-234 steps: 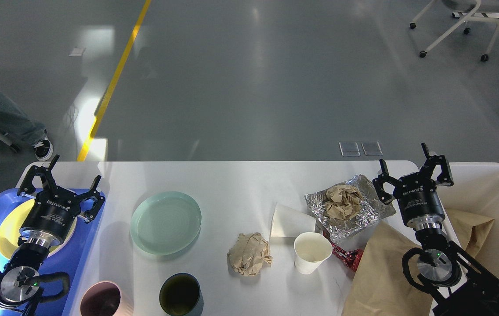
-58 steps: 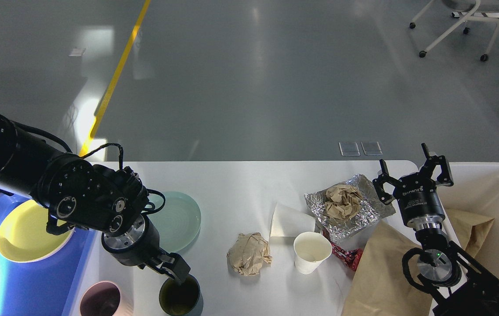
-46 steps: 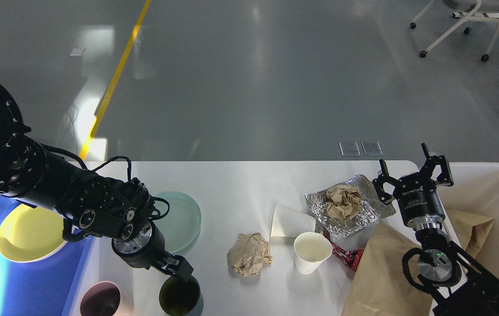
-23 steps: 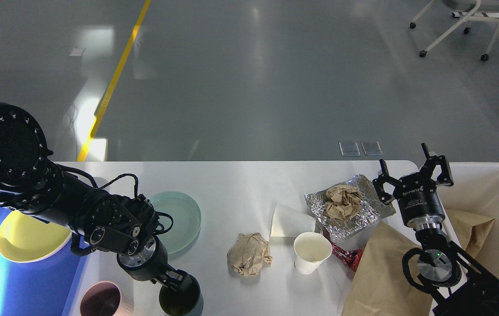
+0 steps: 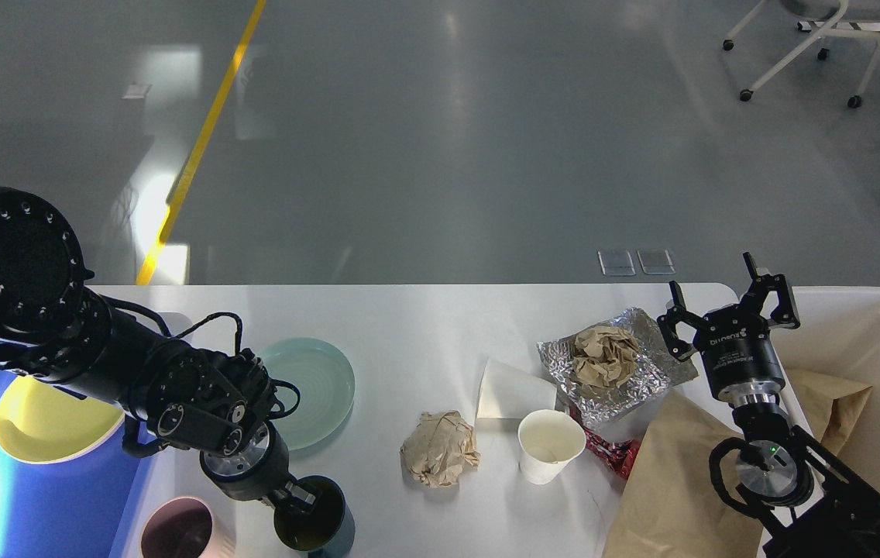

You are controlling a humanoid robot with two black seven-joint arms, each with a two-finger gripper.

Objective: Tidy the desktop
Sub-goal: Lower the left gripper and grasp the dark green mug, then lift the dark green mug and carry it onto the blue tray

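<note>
My left claw is gripping the rim of the dark cup on the table. My right claw is staying wide beside the foil.

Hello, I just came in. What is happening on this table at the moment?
A two-armed robot is clearing a messy white desktop. Its left gripper reaches down into the dark green cup near the front edge, gripping its rim; the cup looks tilted. The right gripper hangs open beside the crumpled foil, holding nothing. A pale green plate, a paper cup, wads of brown paper and a paper bag remain on the table.
</note>
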